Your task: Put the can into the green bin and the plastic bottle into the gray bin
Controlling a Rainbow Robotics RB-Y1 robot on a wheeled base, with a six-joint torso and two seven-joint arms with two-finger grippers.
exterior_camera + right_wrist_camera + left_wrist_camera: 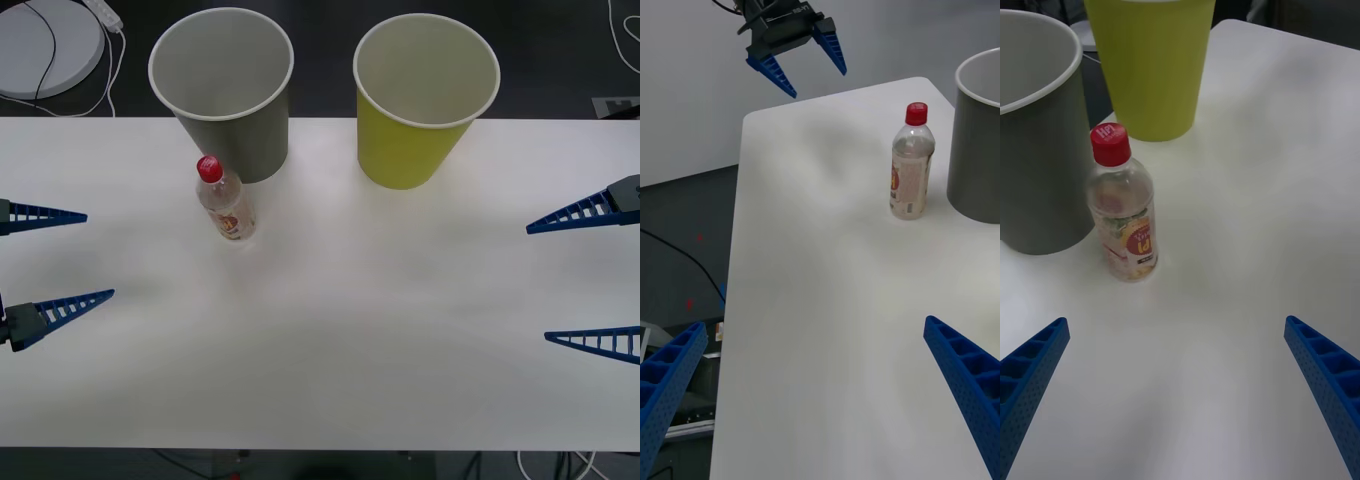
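The plastic bottle [224, 198] stands upright just before the gray bin [225, 90], left of the green bin [425, 96], so the nearer left gripper [48, 260], fingers spread wide and empty like the right gripper [585, 275], seems best placed to take it.

Clear glossy plastic bottle [226, 199], matt table [400, 330]

Front view: both arms are cut off, the left pincer [62, 255] at the 9 o'clock edge and the right pincer [585, 275] at 3 o'clock, fingers alone reaching in. The plastic bottle [226, 200] has label print too small to read. A white disc [45, 40] at 11 o'clock is cropped.

Right wrist view: the gray bin [979, 142] is sliced by the 3 o'clock edge.

Left wrist view: the green bin [1151, 64] loses its rim at 12 o'clock, and the gray one runs off at 9 o'clock.
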